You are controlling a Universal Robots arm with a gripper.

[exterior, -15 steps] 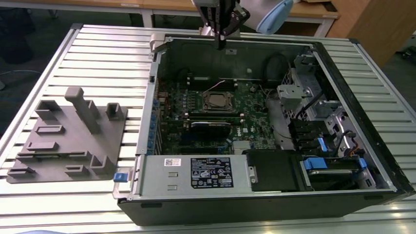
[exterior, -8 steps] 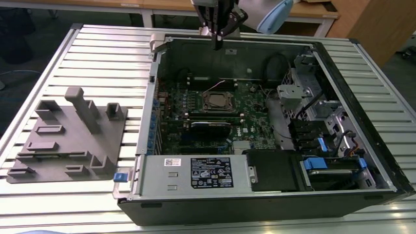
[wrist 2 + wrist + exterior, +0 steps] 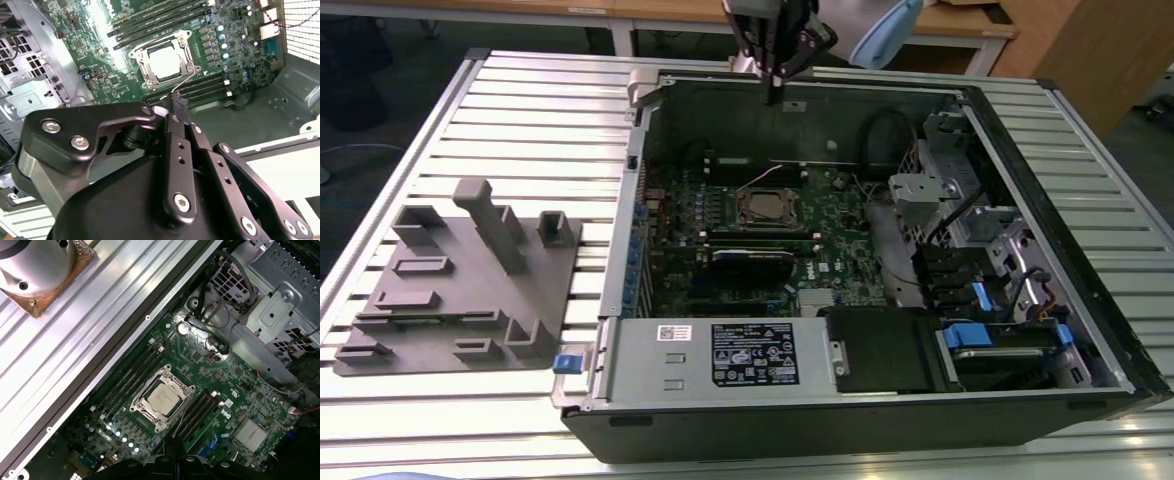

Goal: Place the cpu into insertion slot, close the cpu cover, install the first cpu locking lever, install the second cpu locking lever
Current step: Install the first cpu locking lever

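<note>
My claw [image 3: 775,97], pinched narrow and empty, hangs over the case; cpu [image 3: 162,398] lies framed by cover [image 3: 175,382]; label [image 3: 754,355] print illegible.

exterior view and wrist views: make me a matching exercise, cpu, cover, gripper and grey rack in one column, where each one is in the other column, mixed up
Things:
1. cpu
2. cover
3. gripper
4. grey rack

Places:
a. on the table, to the exterior view's left of the case
b. up over the case's far side
c. down flat, framing the cpu
d. showing through the cover's window

Pairs: 1-d, 2-c, 3-b, 4-a
</note>
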